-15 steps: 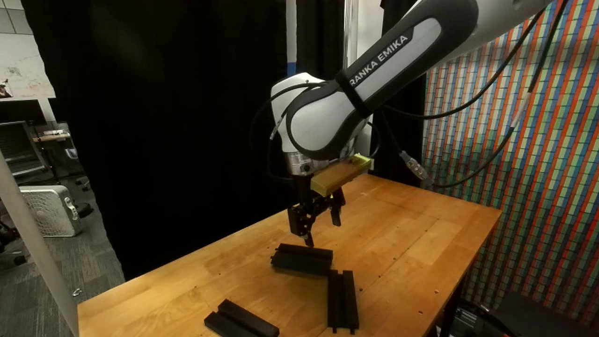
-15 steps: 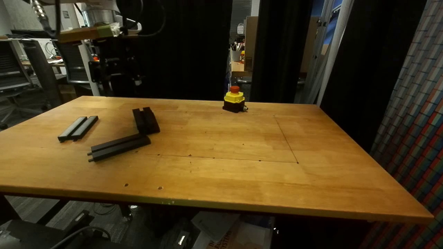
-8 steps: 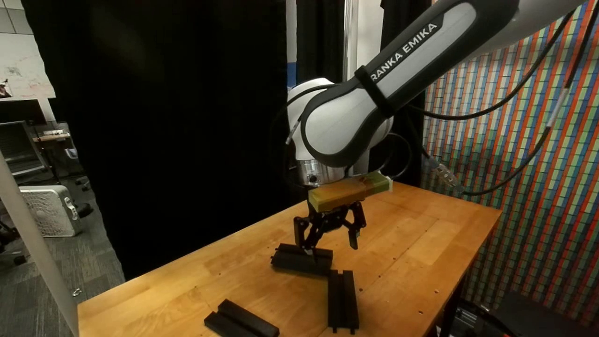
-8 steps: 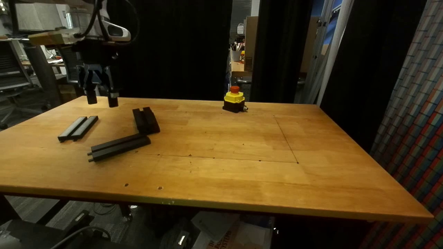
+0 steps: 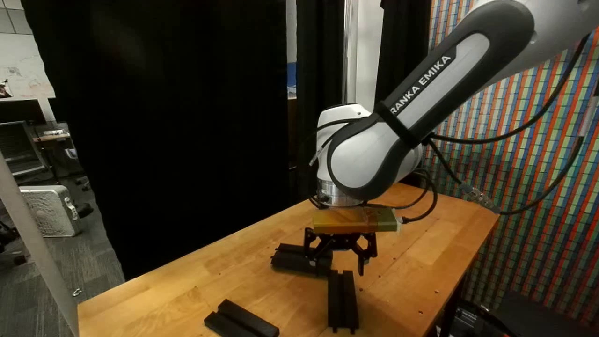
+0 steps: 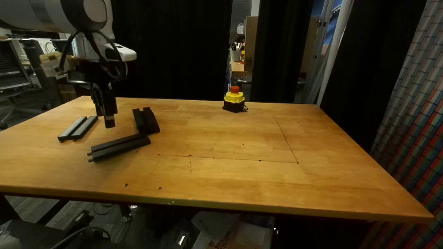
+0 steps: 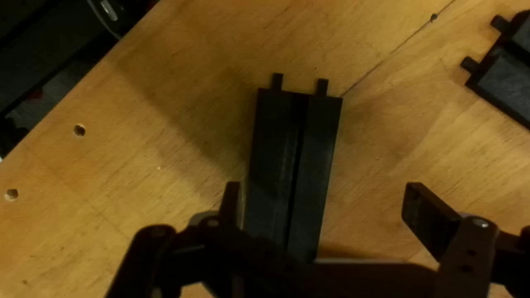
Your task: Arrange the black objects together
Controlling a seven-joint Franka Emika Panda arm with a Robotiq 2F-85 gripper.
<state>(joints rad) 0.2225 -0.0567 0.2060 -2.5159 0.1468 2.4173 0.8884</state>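
While framing a grooved, matte black rectangular bar (image 7: 287, 165) below, between wide-spread jaws in wrist view, points black two-fingered hand (image 7: 324, 196) down over wooden counter (image 6: 228, 181).

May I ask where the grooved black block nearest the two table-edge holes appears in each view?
In an exterior view: grooved black block, low, just right of centre.
In an exterior view: block, left, below mid-height.
Wrist view: block, centre.
Shared landmark: the two table-edge holes.

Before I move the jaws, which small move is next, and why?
Perhaps shift the open jaws slightly leftward in the wrist view: the black piece below them lies off-centre, toward that side, so lowering straight could catch its edge.
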